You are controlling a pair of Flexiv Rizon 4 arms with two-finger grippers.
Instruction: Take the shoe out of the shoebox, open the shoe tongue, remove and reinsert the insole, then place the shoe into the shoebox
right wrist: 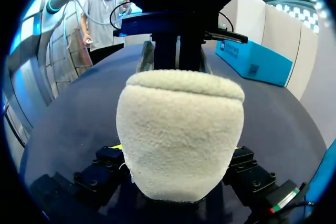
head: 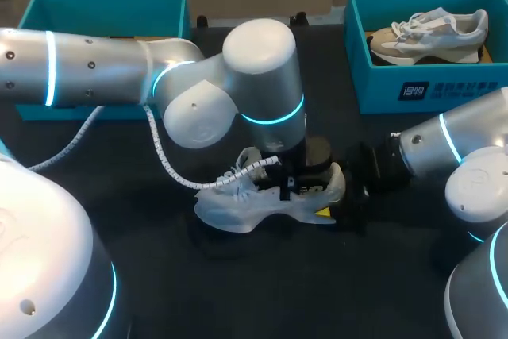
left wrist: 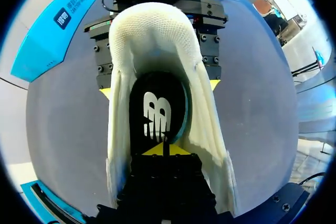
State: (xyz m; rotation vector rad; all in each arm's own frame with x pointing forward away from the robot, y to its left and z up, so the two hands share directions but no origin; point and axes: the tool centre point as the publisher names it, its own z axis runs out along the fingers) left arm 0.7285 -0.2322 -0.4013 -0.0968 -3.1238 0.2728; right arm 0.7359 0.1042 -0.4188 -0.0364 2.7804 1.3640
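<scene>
A white shoe (head: 230, 208) lies on the dark table, toe to the left. My left gripper (head: 284, 186) reaches down into its opening. In the left wrist view the left gripper (left wrist: 163, 149) has its yellow tips pressed together on the black insole (left wrist: 157, 114) inside the shoe (left wrist: 152, 35). My right gripper (head: 341, 192) holds the heel from the right. Its fingers (left wrist: 214, 84) press both sides of the heel. In the right wrist view the fleecy heel (right wrist: 178, 135) fills the right gripper (right wrist: 177, 148).
A teal shoebox (head: 397, 93) at the back right holds a second, beige and white shoe (head: 429, 33). Another teal box (head: 103, 5) stands at the back left, behind my left arm. A white cable (head: 163, 156) hangs from that arm over the table.
</scene>
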